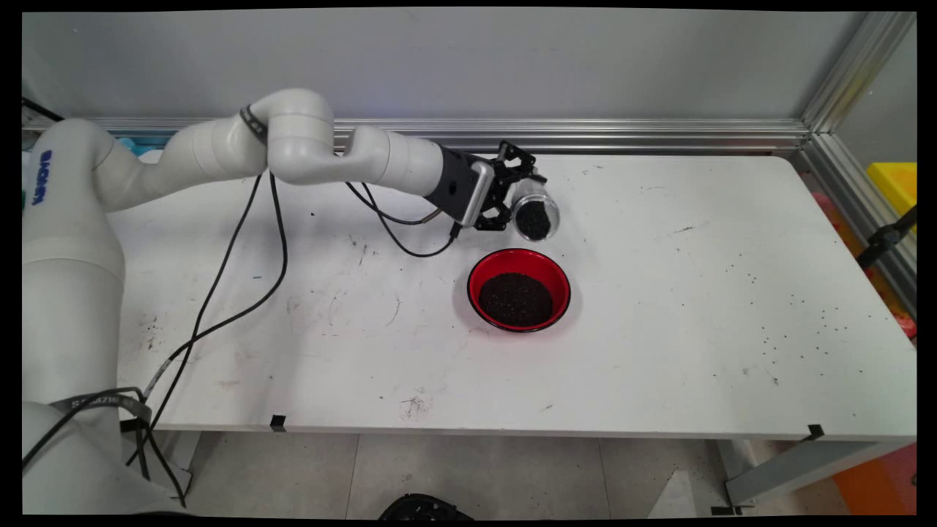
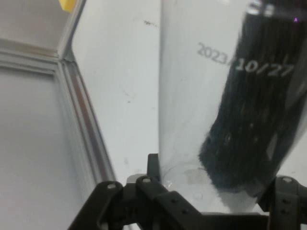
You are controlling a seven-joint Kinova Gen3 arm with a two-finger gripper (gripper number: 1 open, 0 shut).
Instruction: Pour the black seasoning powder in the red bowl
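We note the gripper (image 1: 512, 194) clamped round a clear jar (image 1: 534, 212) of dark grains, tipped on its side just behind the red bowl (image 1: 519, 289) already holding grains.

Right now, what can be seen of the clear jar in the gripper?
The jar is clear plastic, tipped on its side above the table, just behind the red bowl. Dark grains lie inside it. A printed date, 2023/10/27, shows on its wall. The gripper clamps it.
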